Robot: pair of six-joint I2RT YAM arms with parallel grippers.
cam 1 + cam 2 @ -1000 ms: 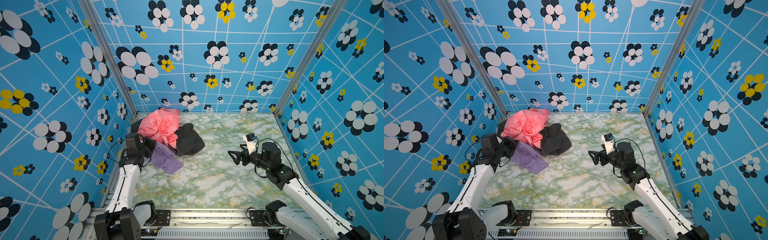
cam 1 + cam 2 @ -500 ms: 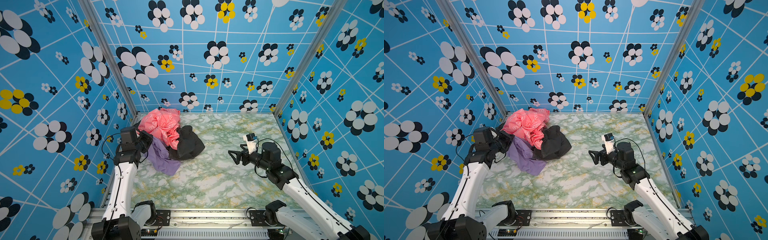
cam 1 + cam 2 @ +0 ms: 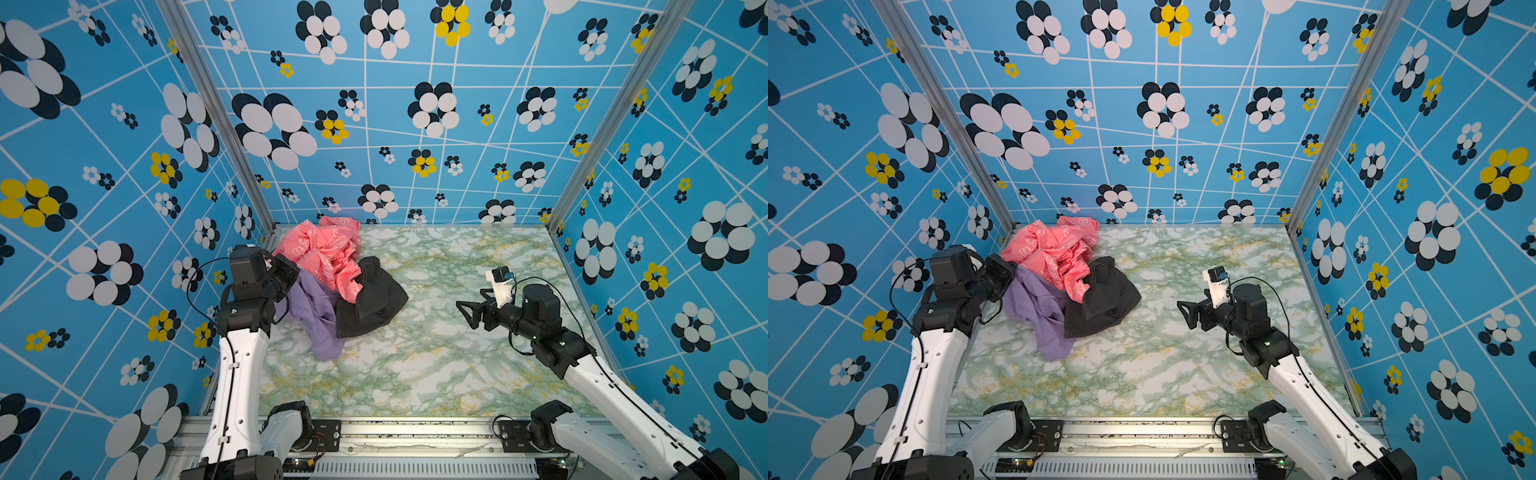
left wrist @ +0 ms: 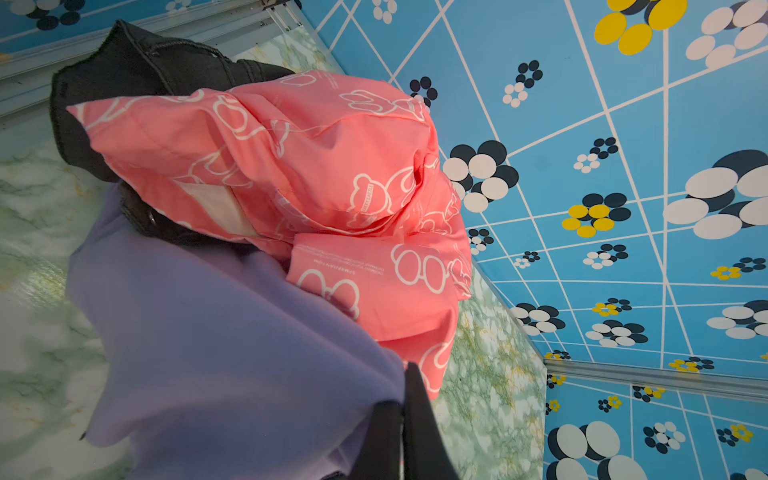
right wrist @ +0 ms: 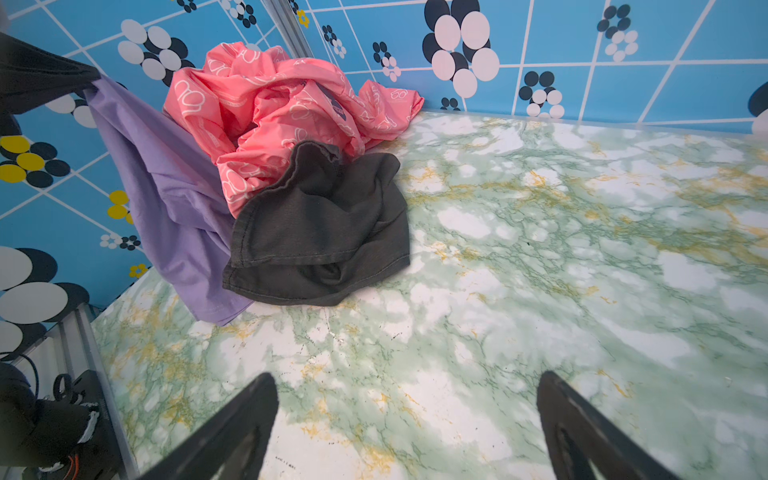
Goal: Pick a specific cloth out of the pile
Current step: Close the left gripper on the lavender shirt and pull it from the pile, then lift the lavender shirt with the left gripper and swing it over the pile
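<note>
Left tool [image 4: 404, 411]: clenched on one bunched edge of the lavender cloth [image 3: 316, 316]. It sits at the left side of the worktop [image 3: 415, 365], just beside the pile [image 3: 345, 286]. In both top views its fingertips are hidden behind the wrist housing.

Right tool [image 3: 466, 314]: released, with the jaws spread wide and nothing between them. It hangs over bare worktop on the right, well apart from the pile, and points left toward it.

Lavender cloth: plain and unprinted. In the right wrist view it runs in a taut slope from the left tool down to the worktop. Its low end lies flat on the near side of the pile, touching the black cloth [image 3: 374, 303]. Its middle passes under the coral-pink and black pieces, so it is not free of the heap.

Pile: in the far-left corner of the worktop, close to the left and far walls [image 3: 415, 104].

Coral-pink cloth [image 3: 320, 249]: crumpled, with a white outline print. It is the farthest piece and rests on top of the lavender one.

Black cloth [image 3: 374, 303]: on the right, near side of the pile — partly overlapped by the pink cloth.

Worktop: green-and-white marble pattern with yellow veins.

Walls: blue, with white lines and black, white and yellow flower shapes.
</note>
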